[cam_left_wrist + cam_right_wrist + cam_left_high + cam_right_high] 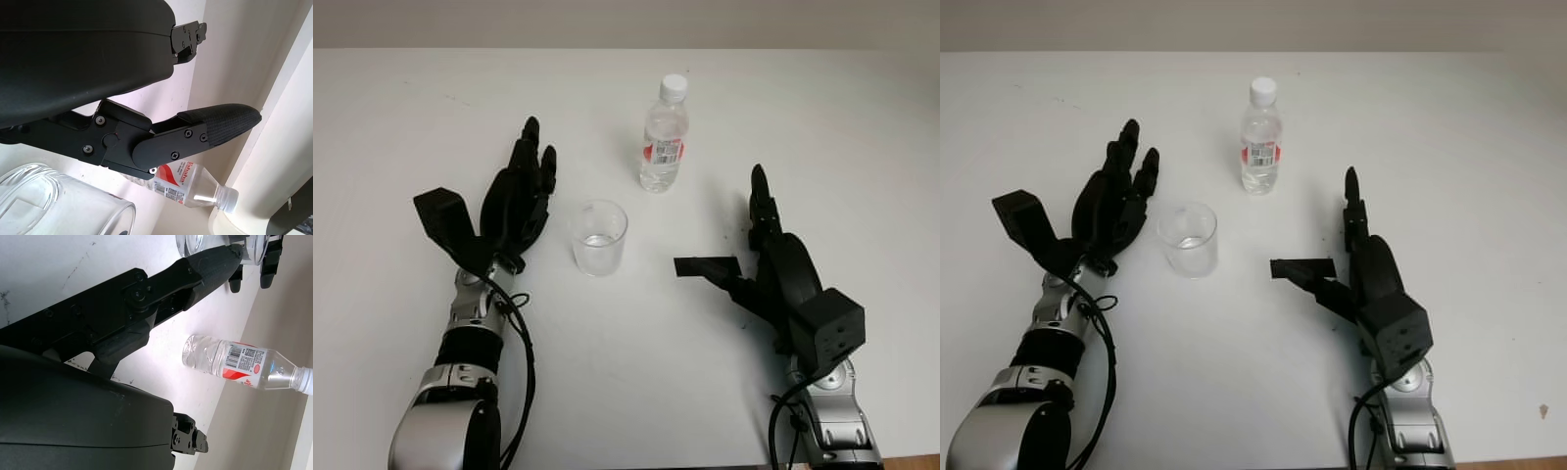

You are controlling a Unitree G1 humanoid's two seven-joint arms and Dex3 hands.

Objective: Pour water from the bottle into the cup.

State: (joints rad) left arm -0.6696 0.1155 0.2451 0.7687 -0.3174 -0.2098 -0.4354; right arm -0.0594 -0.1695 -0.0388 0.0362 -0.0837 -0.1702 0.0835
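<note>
Bottle (664, 137) upright, apart from both hands' fingers (760, 201).

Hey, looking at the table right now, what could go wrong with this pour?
1. The bottle still has its white cap on, so tipping it as it stands would likely pour nothing.
2. The left hand, open, sits right beside the cup; a small sideways move could knock the light cup over.
3. The bottle is tall and narrow; the open right hand reaching in could topple it before gripping.
</note>
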